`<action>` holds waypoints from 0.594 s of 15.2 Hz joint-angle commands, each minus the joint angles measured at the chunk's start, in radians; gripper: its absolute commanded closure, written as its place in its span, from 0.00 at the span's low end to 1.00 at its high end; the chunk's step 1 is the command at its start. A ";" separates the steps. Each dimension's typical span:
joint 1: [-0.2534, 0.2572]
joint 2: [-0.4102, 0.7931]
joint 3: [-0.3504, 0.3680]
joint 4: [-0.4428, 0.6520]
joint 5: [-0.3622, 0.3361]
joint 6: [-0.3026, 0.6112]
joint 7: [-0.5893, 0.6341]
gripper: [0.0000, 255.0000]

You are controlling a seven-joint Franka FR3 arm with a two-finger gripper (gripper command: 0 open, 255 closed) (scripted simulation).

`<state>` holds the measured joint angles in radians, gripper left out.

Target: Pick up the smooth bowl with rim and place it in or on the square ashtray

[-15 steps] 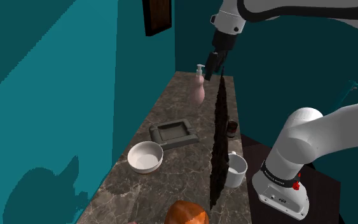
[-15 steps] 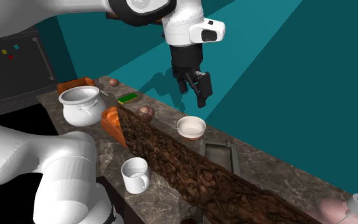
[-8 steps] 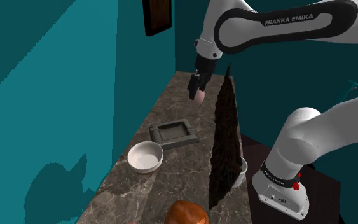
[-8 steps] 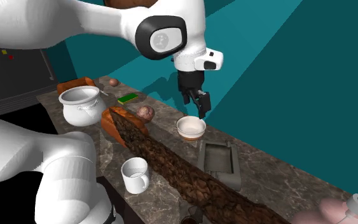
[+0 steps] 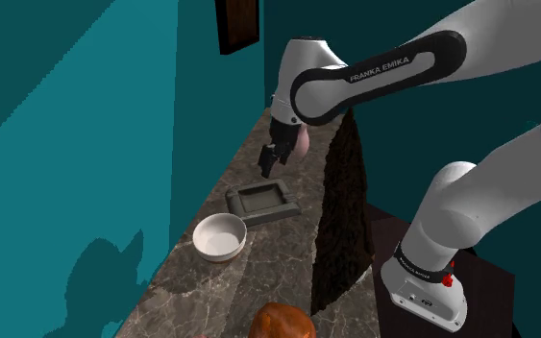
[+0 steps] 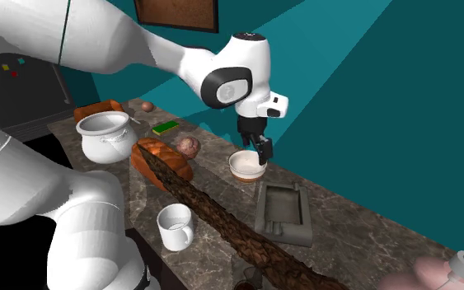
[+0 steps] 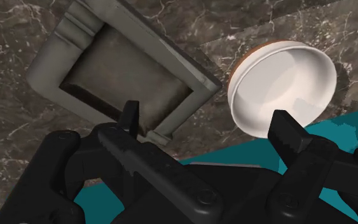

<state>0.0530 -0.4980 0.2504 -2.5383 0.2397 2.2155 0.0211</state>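
A smooth white bowl with a rim (image 5: 220, 236) (image 6: 247, 165) stands upright on the dark marble counter. A grey square ashtray (image 5: 263, 202) (image 6: 283, 212) lies beside it, further from the shoulder camera. My black gripper (image 5: 272, 159) (image 6: 262, 147) hangs open above the counter, over the ashtray's far side in the shoulder view. In the wrist view the gripper (image 7: 206, 124) holds nothing; the ashtray (image 7: 123, 73) lies past one finger and the bowl (image 7: 282, 86) past the other.
A pink soap dispenser (image 5: 303, 144) stands behind the gripper. A dark brown rough slab (image 5: 340, 216) rises along the counter's stand side. A white pot (image 6: 105, 136), a bread loaf (image 6: 160, 156), a green sponge (image 6: 167, 127) and a white mug (image 6: 175, 226) share the counter.
The arm has swung down, carrying the open gripper lower and nearer the ashtray and bowl. The brown slab now hides the mug in the shoulder view.
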 commanded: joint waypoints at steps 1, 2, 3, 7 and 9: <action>0.003 0.071 0.022 0.000 0.011 0.073 0.017 0.00; 0.005 0.106 0.034 0.002 0.015 0.106 0.026 0.00; 0.007 0.142 0.045 0.005 0.019 0.139 0.036 0.00; 0.011 0.295 0.089 0.034 0.016 0.264 0.083 0.00; 0.012 0.376 0.108 0.056 0.003 0.323 0.112 0.00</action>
<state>0.0654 -0.1640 0.3493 -2.4974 0.2490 2.5110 0.1182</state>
